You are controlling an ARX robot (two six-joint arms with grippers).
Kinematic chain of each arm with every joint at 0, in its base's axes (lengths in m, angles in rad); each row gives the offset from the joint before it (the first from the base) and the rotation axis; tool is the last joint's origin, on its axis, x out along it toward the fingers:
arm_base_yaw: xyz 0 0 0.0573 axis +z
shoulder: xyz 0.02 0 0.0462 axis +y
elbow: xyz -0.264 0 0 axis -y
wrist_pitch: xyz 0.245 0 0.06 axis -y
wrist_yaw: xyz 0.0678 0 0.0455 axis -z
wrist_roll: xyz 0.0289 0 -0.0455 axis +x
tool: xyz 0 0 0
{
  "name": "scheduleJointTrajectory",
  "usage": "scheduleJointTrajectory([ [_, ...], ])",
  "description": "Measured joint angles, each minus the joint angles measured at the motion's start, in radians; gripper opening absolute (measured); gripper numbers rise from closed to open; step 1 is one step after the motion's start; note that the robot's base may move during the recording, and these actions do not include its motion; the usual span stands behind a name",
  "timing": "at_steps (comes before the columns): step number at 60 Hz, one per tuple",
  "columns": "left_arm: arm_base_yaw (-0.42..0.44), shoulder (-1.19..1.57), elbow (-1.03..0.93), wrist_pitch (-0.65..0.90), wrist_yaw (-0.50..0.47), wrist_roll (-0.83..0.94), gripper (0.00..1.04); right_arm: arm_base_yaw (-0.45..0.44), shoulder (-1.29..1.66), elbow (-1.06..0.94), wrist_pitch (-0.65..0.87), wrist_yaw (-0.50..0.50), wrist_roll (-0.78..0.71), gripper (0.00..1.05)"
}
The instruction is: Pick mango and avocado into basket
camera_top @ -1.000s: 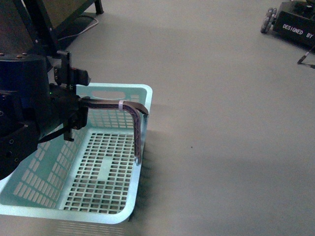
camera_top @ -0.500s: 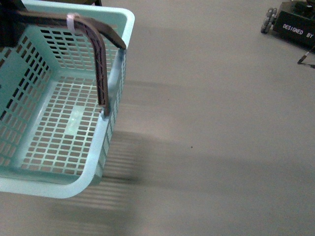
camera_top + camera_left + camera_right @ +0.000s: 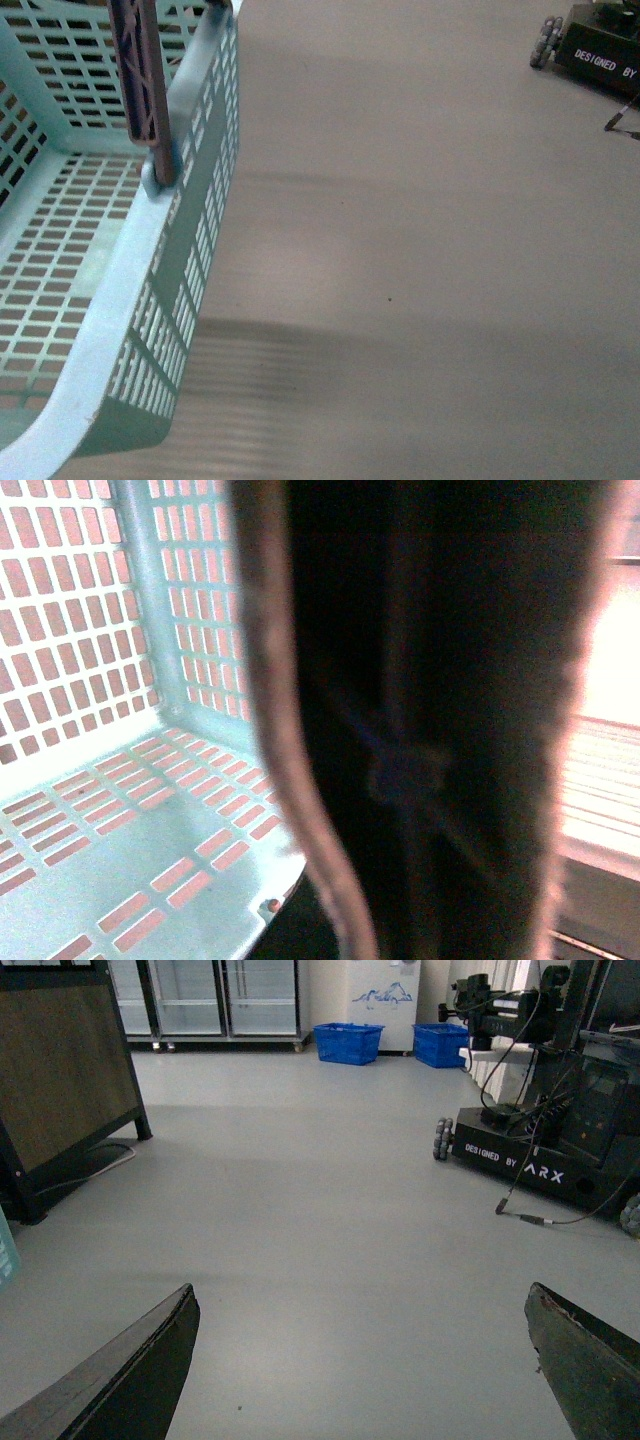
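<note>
The light turquoise basket [image 3: 110,290] hangs close to the front camera at the left, lifted off the grey floor. Its brown handle [image 3: 140,90] runs up out of the picture. What shows of its slotted bottom holds nothing. In the left wrist view the dark handle [image 3: 430,720] fills the middle, with the basket's floor [image 3: 110,850] beside it. My left gripper is shut on that handle, its fingers hidden. My right gripper [image 3: 360,1360] is open over bare floor, with nothing between its fingers [image 3: 130,1380]. The mango and the avocado are out of view.
A black wheeled robot base [image 3: 595,45] marked "DESIGNED BY" stands at the far right, a cable trailing from it [image 3: 530,1218]. A dark-framed board [image 3: 60,1090] stands far left. Two blue crates [image 3: 350,1042] sit by the back wall.
The basket has risen and come much nearer the front camera, sliding up and left. My left arm, seen a second ago on the handle, has left the front view.
</note>
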Motion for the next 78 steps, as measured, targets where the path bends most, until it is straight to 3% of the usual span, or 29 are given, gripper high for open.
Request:
scheduleJointTrajectory([
  [10,-0.060,-0.062,0.051,-0.062,-0.037,-0.009,0.06,0.000,0.000,0.000,0.000,0.000,0.000,0.97],
  [32,-0.059,-0.072,0.072,-0.083,-0.080,0.080,0.06,0.000,0.000,0.000,0.000,0.000,0.000,0.97],
  [78,-0.059,-0.072,0.072,-0.083,-0.066,0.080,0.06,0.000,0.000,0.000,0.000,0.000,0.000,0.97],
])
